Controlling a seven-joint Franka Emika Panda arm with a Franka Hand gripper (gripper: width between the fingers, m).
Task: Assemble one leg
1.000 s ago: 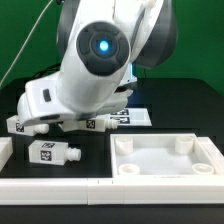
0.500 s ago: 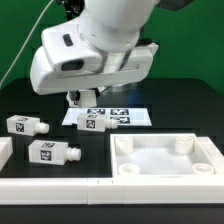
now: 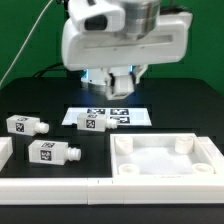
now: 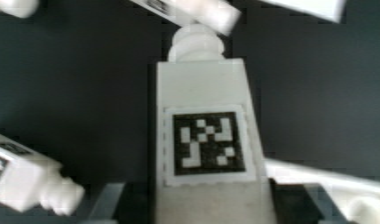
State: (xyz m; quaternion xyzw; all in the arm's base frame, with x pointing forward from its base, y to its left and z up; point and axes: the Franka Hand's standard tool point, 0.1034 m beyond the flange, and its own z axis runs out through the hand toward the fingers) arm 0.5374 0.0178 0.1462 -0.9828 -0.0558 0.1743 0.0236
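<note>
The leg [image 4: 203,120] is off the table, caught in the gripper [image 3: 118,82] high above the marker board [image 3: 135,116]. In the wrist view its tagged blocky end sits between the two dark fingers [image 4: 112,203], which press on its sides, so I judge the gripper clamped on it. The narrower round stub points straight away from the fingers, and the long axis runs out along that line. Three more legs lie loose below: one just in front of the marker board [image 3: 93,121] and two [image 3: 27,125] [image 3: 52,153] on the black table toward the exterior view's left. The square white tray-like part [image 3: 165,172] lies well apart from the held leg, toward the exterior view's right and nearer the camera. The next move probably turns on this offset: the stub has to travel that way and line up with a round corner socket [image 3: 127,146], the nearest one
</note>
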